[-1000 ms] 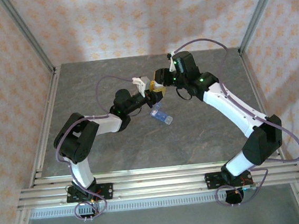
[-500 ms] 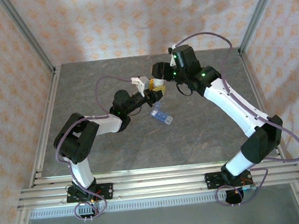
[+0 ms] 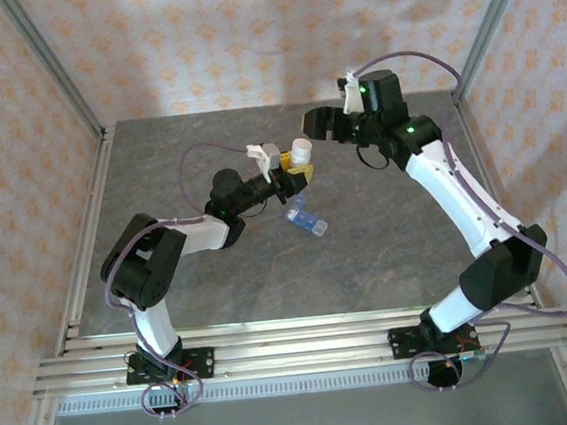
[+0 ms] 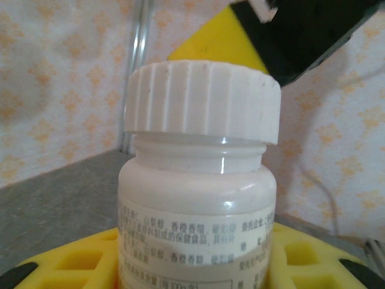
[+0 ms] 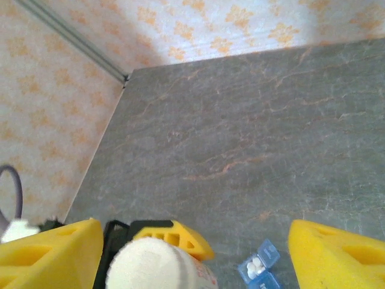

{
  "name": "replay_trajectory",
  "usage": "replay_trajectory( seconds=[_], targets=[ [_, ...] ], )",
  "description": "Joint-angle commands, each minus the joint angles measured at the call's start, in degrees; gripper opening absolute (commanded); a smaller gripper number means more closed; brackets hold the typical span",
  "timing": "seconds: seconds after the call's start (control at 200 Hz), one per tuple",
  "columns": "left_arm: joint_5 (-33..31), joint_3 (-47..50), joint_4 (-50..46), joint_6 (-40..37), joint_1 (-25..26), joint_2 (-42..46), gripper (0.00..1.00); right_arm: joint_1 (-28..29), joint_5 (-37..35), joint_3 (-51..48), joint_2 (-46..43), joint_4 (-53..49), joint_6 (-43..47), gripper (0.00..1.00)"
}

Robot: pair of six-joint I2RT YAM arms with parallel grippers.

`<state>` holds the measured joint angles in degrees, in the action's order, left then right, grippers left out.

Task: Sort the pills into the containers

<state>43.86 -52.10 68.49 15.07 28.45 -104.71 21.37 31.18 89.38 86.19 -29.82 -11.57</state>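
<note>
Pills (image 5: 255, 267) inside pill box (image 5: 269, 253) show from right wrist; bottle (image 4: 198, 205) print from left.

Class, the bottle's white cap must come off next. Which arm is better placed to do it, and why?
Right. The left pincer is occupied, clamped on the bottle. The right pincer is open and empty, near the white cap, looking down on it.
</note>
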Motion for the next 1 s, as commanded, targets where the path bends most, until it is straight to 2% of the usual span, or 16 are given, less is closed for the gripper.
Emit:
replay_trajectory(
  seconds=[0.0, 0.165, 0.561, 0.861, 0.996],
  targets=[
    [5.4, -2.9, 4.2, 4.4, -0.3, 0.1, 0.00, -0.5, 9.5, -2.2, -2.9, 3.7, 5.1, 0.81],
    [7.7, -4.7, 4.4, 7.4, -0.4, -0.3, 0.00, -0.4, 12.3, -0.7, -1.2, 2.0, 6.5, 0.80],
    [8.8, -5.8, 4.4, 8.7, -0.3, -0.3, 0.00, -0.4, 13.2, -0.6, -0.2, 3.9, 5.2, 0.69],
    [8.8, -6.3, 4.3, 8.8, -0.4, -0.5, 0.00, -0.1, 14.2, -1.0, -0.4, 4.3, 4.2, 0.49],
    [8.4, -6.5, 4.3, 8.6, -0.3, -0.8, 0.00, 0.6, 13.7, -1.6, -1.1, 4.3, 3.9, 0.46]
  ],
)
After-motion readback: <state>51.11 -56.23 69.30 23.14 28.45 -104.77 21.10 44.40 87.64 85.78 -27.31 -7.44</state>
